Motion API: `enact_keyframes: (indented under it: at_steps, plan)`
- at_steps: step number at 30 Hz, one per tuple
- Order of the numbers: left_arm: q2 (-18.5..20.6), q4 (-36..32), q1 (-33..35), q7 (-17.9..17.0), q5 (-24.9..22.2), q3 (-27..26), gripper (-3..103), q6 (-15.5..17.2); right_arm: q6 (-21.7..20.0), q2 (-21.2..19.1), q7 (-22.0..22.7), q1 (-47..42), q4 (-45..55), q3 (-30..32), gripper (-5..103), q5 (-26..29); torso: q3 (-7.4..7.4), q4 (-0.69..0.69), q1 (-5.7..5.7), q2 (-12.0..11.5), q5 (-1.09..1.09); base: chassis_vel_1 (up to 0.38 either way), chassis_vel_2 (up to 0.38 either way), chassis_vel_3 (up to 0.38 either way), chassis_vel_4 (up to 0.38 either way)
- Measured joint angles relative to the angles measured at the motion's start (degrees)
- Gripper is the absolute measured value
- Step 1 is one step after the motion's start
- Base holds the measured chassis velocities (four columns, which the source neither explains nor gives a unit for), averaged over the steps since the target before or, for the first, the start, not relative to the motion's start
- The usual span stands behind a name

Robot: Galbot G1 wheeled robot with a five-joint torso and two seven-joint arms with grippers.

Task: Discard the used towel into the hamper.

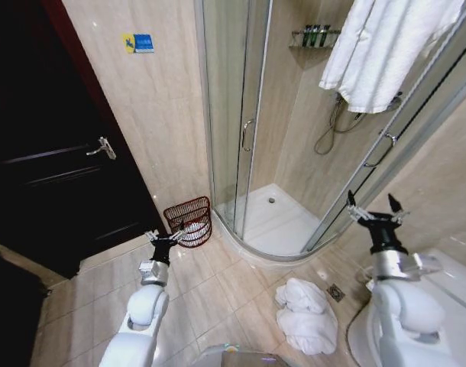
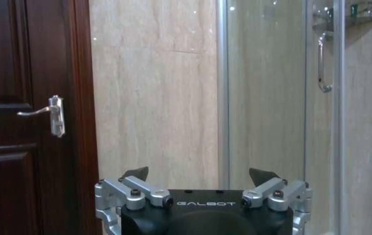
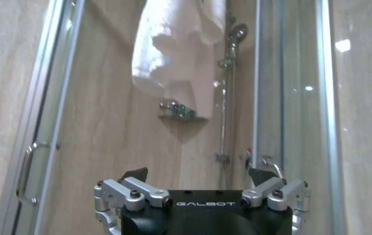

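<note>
Towel (image 1: 305, 315) is lying crumpled on the floor tiles just left of and below the right tool (image 1: 374, 209), which hangs open and empty, so that arm's nearer, while the left tool (image 1: 169, 236), open too, sits by the hamper (image 1: 189, 219).

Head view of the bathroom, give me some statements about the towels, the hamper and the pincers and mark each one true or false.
1. A white towel lies crumpled on the floor tiles. True.
2. The hamper stands inside the shower. False: it stands outside, beside the shower door.
3. The left pincer holds a towel. False: it is open and empty.
4. The right pincer is open. True.
5. Another white towel hangs over the shower. True.
</note>
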Motion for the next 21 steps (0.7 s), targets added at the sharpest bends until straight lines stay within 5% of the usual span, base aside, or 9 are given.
enact_keyframes:
  at_steps: [6, 13, 21]
  plan:
    - [0.3, 0.2, 0.3, 0.0, -0.2, -1.0, 100, -0.6, -1.2, -3.7, 0.5, 3.8, -0.4, -1.5, 100, 2.1, 0.00, -0.01, 0.00, 0.0, 0.00, 0.000, 0.000, 0.000, 0.000]
    - [0.7, 0.9, 0.7, 0.2, -0.5, -1.8, 100, -1.7, 4.5, -9.3, 0.2, 9.7, -1.6, -2.7, 100, 8.4, 0.00, -0.01, 0.00, 0.0, 0.01, 0.000, 0.000, 0.000, 0.000]
    - [0.0, 1.4, 1.1, 0.3, -0.3, -2.5, 100, -2.5, 0.1, -17.6, 2.0, 16.1, 0.4, -3.2, 100, 18.1, 0.00, -0.01, 0.00, 0.0, 0.00, 0.000, 0.000, 0.000, 0.000]
